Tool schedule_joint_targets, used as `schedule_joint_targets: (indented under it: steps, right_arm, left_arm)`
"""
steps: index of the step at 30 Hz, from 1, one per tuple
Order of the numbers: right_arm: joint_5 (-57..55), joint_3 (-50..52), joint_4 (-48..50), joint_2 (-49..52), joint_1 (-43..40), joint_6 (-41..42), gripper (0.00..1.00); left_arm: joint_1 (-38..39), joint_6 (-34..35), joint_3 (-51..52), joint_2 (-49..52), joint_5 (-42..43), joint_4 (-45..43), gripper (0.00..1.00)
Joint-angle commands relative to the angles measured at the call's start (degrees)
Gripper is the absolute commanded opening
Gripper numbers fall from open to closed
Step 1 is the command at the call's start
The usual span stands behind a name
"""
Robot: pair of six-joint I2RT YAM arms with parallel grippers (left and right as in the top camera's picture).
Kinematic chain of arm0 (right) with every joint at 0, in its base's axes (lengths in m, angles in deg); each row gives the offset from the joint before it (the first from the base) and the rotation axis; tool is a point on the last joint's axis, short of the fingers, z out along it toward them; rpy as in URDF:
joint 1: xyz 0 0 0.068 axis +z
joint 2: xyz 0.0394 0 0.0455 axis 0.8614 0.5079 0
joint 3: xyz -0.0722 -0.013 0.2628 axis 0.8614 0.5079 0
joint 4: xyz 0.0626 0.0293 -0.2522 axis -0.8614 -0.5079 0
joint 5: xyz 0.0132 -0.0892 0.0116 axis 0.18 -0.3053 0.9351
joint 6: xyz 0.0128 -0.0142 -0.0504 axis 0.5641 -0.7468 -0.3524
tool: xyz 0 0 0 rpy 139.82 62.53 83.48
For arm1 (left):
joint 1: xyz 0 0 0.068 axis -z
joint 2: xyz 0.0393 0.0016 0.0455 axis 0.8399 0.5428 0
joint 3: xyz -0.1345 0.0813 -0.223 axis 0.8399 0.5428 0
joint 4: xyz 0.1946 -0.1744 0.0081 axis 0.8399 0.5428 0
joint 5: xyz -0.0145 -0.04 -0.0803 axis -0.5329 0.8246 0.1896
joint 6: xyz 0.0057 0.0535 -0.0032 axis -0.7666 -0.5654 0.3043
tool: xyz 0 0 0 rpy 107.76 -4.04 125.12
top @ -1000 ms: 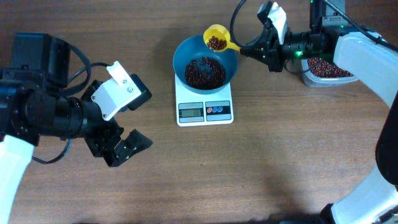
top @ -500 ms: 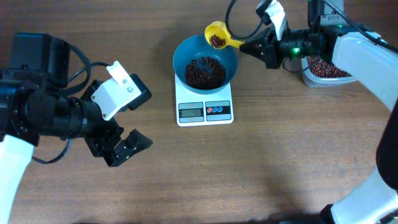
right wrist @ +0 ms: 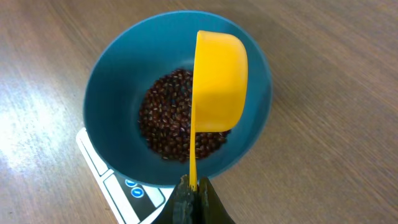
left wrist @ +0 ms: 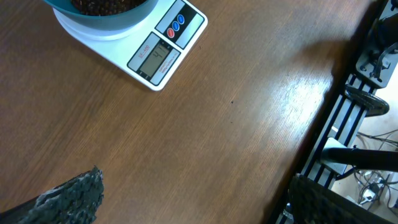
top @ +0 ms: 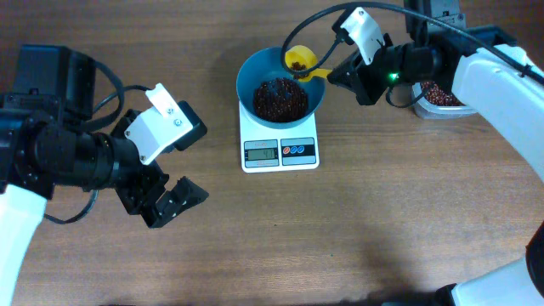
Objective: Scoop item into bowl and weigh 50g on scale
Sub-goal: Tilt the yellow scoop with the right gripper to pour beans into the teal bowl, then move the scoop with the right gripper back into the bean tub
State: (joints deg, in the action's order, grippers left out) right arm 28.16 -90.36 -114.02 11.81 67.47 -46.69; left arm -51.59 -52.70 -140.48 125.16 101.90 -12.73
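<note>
The teal-blue bowl point(top: 255, 72) stands on the white scale point(top: 280, 151) and holds a heap of dark reddish-brown beans point(top: 280, 99). My right gripper point(top: 336, 73) is shut on the handle of a yellow scoop point(top: 300, 59), which is tipped on its side over the bowl's far right rim. In the right wrist view the scoop point(right wrist: 217, 81) shows its yellow back above the beans point(right wrist: 171, 121) in the bowl point(right wrist: 112, 74), with the jaws point(right wrist: 194, 190) clamped on the handle. My left gripper point(top: 170, 202) is open and empty over bare table, left of the scale point(left wrist: 158, 53).
A clear plastic tub point(top: 442, 95) with more beans stands at the right, behind my right arm. The left wrist view shows the table's edge and a black frame point(left wrist: 348, 118) beyond it.
My right gripper has rolled the scoop from upright with beans to tipped on its side and shifted it over the bowl's rim. The heap of beans in the bowl looks larger. The left arm has not moved.
</note>
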Motion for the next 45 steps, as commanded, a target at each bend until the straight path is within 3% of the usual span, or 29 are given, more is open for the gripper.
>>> schedule_joint_targets:
  steps: [1,10,17,22,41,43,45]
  right_arm:
    - [-1.8,-2.1,-0.9,-3.1,1.5,-1.0,0.04]
    - [-0.6,-3.2,-3.1,-3.5,2.9,-0.8,0.04]
    - [-4.6,-4.3,-3.9,-4.2,4.6,-0.8,0.04]
    - [-13.7,-5.3,-6.3,-4.4,6.6,-0.8,0.04]
    - [-20.2,-9.1,-7.9,-5.7,10.4,-2.2,0.04]
    - [-23.0,-9.6,-7.1,-7.3,8.4,-2.0,0.04]
    - [-24.3,-13.8,-8.2,-11.5,-1.0,6.8,0.04]
  left_arm:
    - [-0.3,-0.9,-0.6,0.0,0.2,-0.1,0.99]
    - [-0.3,-0.9,-0.6,0.0,0.2,-0.1,0.99]
    - [-0.3,-0.9,-0.6,0.0,0.2,-0.1,0.99]
    - [-0.3,-0.9,-0.6,0.0,0.2,-0.1,0.99]
    - [-0.3,-0.9,-0.6,0.0,0.2,-0.1,0.99]
    - [-0.3,-0.9,-0.6,0.0,0.2,-0.1,0.99]
    - [-0.3,-0.9,-0.6,0.0,0.2,-0.1,0.99]
